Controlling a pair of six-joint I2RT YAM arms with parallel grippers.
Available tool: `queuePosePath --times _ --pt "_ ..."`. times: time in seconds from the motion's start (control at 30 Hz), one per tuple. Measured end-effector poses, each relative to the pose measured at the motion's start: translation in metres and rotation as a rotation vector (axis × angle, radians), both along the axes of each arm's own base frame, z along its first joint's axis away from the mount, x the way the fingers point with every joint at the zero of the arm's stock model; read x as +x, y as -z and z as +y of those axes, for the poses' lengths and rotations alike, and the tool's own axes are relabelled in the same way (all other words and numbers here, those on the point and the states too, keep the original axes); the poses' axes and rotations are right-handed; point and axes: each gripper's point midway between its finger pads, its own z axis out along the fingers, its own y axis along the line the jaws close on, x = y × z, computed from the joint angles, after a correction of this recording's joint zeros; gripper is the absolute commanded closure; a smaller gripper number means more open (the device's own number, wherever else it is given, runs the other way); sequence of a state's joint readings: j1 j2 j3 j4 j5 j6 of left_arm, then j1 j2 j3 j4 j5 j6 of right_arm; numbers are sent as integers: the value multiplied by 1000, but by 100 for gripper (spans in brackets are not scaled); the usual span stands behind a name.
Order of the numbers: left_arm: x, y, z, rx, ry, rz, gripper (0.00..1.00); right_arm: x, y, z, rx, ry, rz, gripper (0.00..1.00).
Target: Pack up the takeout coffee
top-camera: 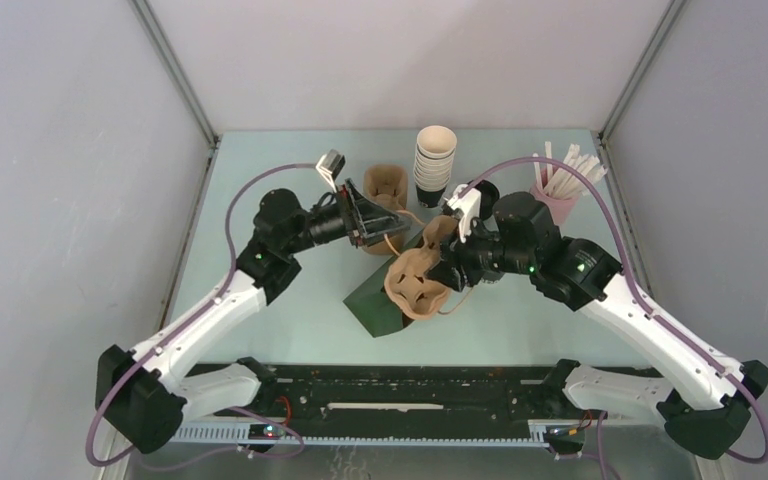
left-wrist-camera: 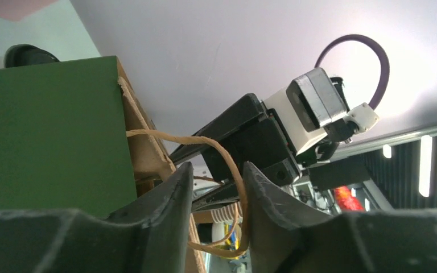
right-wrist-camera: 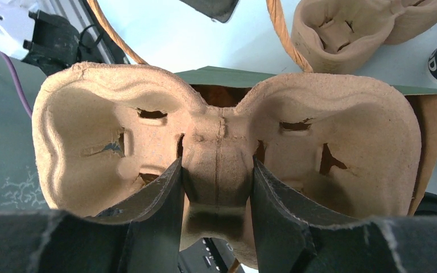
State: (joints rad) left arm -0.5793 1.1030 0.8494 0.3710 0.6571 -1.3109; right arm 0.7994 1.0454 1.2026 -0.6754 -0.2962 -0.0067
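Masking green bag (top-camera: 373, 302) mouth: cup carrier (top-camera: 416, 284)

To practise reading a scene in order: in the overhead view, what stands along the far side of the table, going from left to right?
Empty brown pulp cup carrier → tall stack of white-rimmed paper cups → pink holder of white sticks.
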Motion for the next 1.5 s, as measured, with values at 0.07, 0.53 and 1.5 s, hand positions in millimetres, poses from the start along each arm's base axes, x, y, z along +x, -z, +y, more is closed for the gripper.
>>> queuePosePath --times 0.07,0.53,1.5 --pt "3 -1 2 52 -28 -31 33 1 -1 1 9 12 9 51" --pt "-29 1 116 452 -469 -255 19 3 -9 7 70 58 58 48" --pt "-61 97 64 607 -493 114 11 6 -7 8 75 69 65 46"
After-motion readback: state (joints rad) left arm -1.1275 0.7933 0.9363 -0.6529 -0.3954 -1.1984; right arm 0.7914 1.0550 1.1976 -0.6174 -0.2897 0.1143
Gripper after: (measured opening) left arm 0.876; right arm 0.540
